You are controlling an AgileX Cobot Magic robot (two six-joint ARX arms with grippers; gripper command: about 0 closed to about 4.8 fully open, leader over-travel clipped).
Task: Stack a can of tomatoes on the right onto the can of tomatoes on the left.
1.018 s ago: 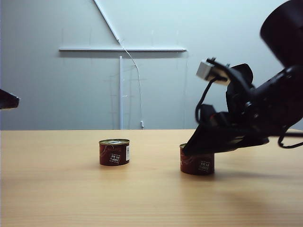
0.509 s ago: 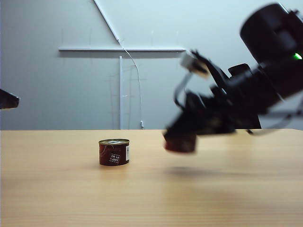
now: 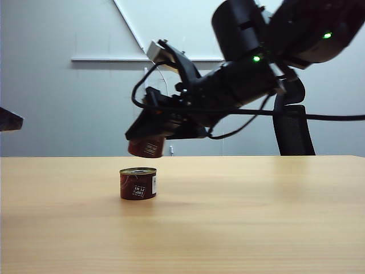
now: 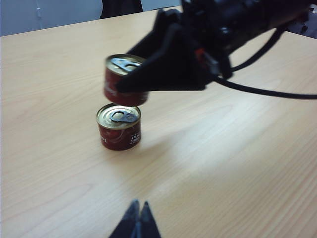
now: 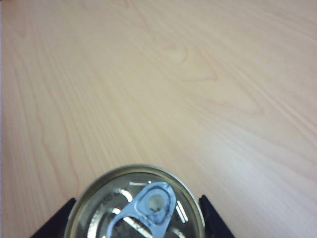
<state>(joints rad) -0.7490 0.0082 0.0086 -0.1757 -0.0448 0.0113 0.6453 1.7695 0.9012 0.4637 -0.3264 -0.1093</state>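
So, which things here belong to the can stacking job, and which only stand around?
Job:
- small dark red tomato tin with gold lid, standing on the table
- matching red tin, held above it
- right gripper, jaws shut on the held tin

Not job:
- left gripper, idle, jaws shut
- black office chair
- wooden table

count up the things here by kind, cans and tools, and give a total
cans: 2, one on the table, one held up just above it
tools: 2, right tool gripping the raised can, left tool shut and apart
total: 4
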